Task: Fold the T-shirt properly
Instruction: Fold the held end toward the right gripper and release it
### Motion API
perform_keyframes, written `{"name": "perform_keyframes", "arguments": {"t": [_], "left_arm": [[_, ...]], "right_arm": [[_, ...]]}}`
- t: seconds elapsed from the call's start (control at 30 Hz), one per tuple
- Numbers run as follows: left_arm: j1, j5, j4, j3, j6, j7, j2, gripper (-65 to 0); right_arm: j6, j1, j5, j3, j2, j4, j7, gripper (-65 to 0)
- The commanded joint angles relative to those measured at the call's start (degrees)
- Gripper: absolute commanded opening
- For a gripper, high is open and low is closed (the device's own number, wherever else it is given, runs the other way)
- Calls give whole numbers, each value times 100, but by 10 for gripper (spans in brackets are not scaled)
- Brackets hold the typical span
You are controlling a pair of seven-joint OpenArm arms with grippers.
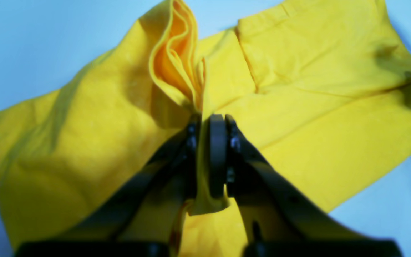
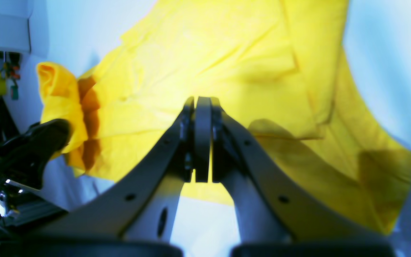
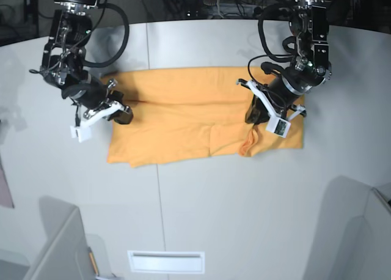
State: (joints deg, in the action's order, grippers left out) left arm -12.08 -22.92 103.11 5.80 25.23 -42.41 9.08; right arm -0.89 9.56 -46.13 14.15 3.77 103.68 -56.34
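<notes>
The orange-yellow T-shirt (image 3: pixel 183 109) lies spread across the white table, partly folded lengthwise. My left gripper (image 1: pixel 211 119) is shut on a raised pleat of the T-shirt (image 1: pixel 298 71), and yellow cloth hangs down between its fingers. In the base view that gripper (image 3: pixel 252 116) is over the shirt's right part, where the cloth bunches up. My right gripper (image 2: pixel 202 101) is shut, pads pressed together with no cloth showing between them, and the T-shirt (image 2: pixel 227 53) lies just beyond its tips. In the base view it (image 3: pixel 124 116) sits at the shirt's left edge.
A pinkish cloth (image 3: pixel 5 188) shows at the left edge of the base view. A narrow slot (image 3: pixel 165 261) is set in the table near its front. A low grey partition (image 3: pixel 55 249) stands at the front left. The other arm (image 2: pixel 30 150) is visible at left in the right wrist view.
</notes>
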Motion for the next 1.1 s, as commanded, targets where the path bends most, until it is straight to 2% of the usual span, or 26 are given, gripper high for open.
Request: {"name": "perform_keyframes", "arguments": {"t": [0.0, 0.13, 0.33, 1.07], "left_arm": [[60, -104, 93, -75, -110, 158, -7, -650], [78, -104, 85, -365, -427, 175, -42, -650], [219, -104, -12, -593, -435, 175, -121, -650], [227, -104, -56, -602, -435, 158, -130, -650]], "right_arm": [[-39, -73, -95, 22, 49, 81, 82, -650], [-39, -73, -95, 5, 41, 81, 91, -650], [-39, -73, -95, 22, 32, 81, 82, -650], [-48, -73, -95, 31, 49, 81, 64, -650]]}}
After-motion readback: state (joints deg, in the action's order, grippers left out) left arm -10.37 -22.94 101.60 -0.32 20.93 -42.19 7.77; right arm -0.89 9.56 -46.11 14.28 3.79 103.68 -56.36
